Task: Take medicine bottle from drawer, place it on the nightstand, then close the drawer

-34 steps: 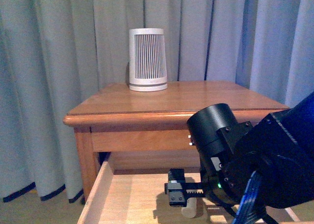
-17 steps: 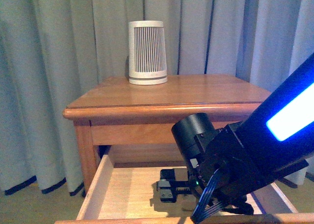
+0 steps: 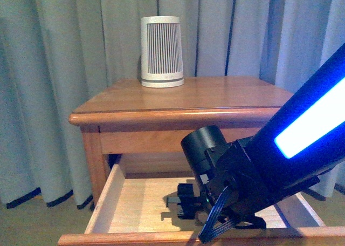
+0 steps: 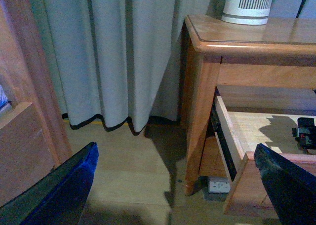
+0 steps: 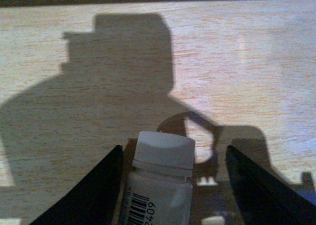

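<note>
A: Item one, medicine bottle (image 5: 158,190). Where is it logged?

B: Inside the open drawer (image 3: 105,200), judged to lie on the pale wood floor, between the fingers (image 5: 94,195) of the right end effector (image 5: 174,158). In the front view it is hidden by the arm.

A: Long axis?

B: Recorded as in line with the end effector's reach. The ribbed cap (image 5: 164,153) is pointed away from the wrist, the barcoded body toward it.

A: State of that end effector?

B: Entered as spread, not clamped. One finger is seen just beside the bottle, though contact cannot be told. A clear gap is seen at the other.

A: The other arm?

B: Left end effector (image 4: 175,156): spread wide, nothing held, placed outside the nightstand (image 3: 91,165) to its left, well apart from the bottle. The right is nearer.

A: Move judged due?

B: A plain closing across the bottle's body. No turning is judged needed. The tabletop (image 3: 215,95) is noted as carrying a ribbed device (image 3: 161,52) at its far left.
</note>
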`<state>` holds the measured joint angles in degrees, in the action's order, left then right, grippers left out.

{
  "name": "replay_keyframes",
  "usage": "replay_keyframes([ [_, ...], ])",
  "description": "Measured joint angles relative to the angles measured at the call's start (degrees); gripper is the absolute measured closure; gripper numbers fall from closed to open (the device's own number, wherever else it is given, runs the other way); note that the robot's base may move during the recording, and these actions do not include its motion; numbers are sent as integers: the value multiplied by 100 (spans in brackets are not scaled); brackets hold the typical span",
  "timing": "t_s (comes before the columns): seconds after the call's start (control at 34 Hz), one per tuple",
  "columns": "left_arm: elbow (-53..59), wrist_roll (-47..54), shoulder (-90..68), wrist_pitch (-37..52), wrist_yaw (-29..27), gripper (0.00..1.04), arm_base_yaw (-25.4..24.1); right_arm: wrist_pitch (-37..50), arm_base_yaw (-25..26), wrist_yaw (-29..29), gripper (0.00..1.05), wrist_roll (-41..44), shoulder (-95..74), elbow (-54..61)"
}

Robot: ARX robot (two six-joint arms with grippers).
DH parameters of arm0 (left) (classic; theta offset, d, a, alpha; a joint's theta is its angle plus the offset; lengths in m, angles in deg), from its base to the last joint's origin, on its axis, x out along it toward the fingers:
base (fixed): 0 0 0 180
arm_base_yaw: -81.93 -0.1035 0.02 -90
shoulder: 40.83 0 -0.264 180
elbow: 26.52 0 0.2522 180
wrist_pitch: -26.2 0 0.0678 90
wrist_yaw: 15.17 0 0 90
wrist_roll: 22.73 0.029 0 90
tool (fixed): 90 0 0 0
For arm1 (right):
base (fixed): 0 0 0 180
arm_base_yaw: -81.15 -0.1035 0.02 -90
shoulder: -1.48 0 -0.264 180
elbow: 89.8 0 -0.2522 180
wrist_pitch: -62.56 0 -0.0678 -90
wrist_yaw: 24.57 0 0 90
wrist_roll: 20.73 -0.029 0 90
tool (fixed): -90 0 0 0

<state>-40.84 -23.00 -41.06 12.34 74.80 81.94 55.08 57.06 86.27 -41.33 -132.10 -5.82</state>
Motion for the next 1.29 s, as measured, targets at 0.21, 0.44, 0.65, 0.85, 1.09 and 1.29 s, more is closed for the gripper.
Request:
replay_keyframes([
  [0.21, 0, 0, 0, 0, 0, 7, 0, 216, -4, 190, 73, 101, -11, 35],
  [0.44, 2, 0, 0, 0, 0, 7, 0, 245, -7, 181, 75, 98, 131, 247],
  [0.65, 2, 0, 0, 0, 0, 7, 0, 343, -24, 177, 75, 83, 638, 658],
  [0.85, 0, 0, 0, 0, 0, 7, 0, 111, -116, 151, 75, -46, 1980, 1443],
  [1.09, 2, 0, 0, 0, 0, 7, 0, -664, -358, -415, 75, -468, 3689, 2553],
  [1.29, 2, 0, 0, 0, 0, 7, 0, -682, -146, -105, 75, 83, 4959, 2212],
])
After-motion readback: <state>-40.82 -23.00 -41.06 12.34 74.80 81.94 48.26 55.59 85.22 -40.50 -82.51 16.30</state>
